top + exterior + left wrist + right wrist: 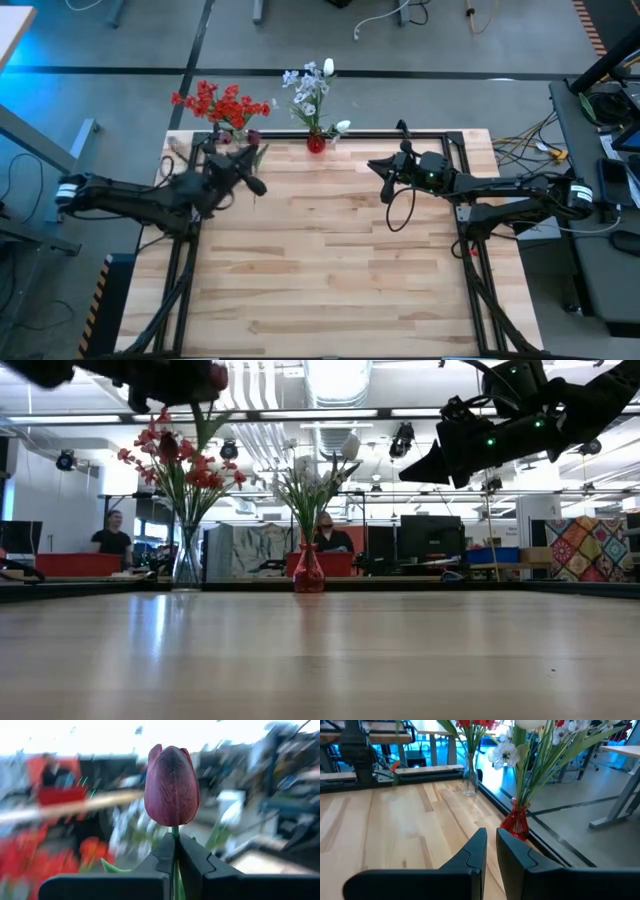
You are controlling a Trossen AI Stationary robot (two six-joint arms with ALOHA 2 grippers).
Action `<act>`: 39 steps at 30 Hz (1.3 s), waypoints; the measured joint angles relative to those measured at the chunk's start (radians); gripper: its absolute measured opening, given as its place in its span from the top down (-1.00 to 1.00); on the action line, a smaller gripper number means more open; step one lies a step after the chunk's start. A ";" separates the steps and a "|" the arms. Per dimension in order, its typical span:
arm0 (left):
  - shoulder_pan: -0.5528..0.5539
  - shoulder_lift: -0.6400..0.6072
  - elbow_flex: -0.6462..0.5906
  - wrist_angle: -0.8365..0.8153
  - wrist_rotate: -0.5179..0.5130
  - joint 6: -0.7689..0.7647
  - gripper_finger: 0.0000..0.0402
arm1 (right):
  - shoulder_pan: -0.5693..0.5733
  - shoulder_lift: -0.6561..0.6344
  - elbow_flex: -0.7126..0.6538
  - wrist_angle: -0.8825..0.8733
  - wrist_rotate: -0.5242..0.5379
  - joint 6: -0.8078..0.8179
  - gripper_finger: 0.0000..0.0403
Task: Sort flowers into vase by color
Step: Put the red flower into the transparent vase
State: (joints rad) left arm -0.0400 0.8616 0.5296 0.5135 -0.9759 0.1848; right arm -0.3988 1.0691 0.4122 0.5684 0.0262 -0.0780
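Observation:
My left gripper [246, 158] hovers high at the table's far left corner, beside the clear glass vase [187, 556] that holds the bright red flowers [222, 102]. It is shut on a dark red tulip [171, 785], which also shows in the high view [253, 137]. The small red vase [316, 143] at the far edge holds the white and pale-blue sprays [310, 85] and white buds. My right gripper [384, 172] hangs shut and empty above the table, right of the red vase [516, 822]. My left gripper pinches the tulip's green stem [175, 833] just below the flower head between its two fingers [162, 855]. The head stands clear beyond the fingertips. The flower is lifted clear of the table, and its stem [206, 426] trails down toward the clear vase's flowers.
Both vases stand along the table's far edge against the black frame rail [400, 134]. The wooden table top [330, 260] lies bare in front of them. People sit at desks in the room beyond [112, 538]. Cables hang by the right arm [400, 215].

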 joint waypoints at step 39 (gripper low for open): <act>0.650 0.049 -0.132 0.612 0.788 0.505 1.00 | 0.000 0.000 0.005 0.052 0.000 -0.063 0.83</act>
State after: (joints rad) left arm 0.6103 0.9110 0.3976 1.1251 -0.1879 0.6895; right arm -0.3992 1.0695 0.4171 0.6209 0.0261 -0.1413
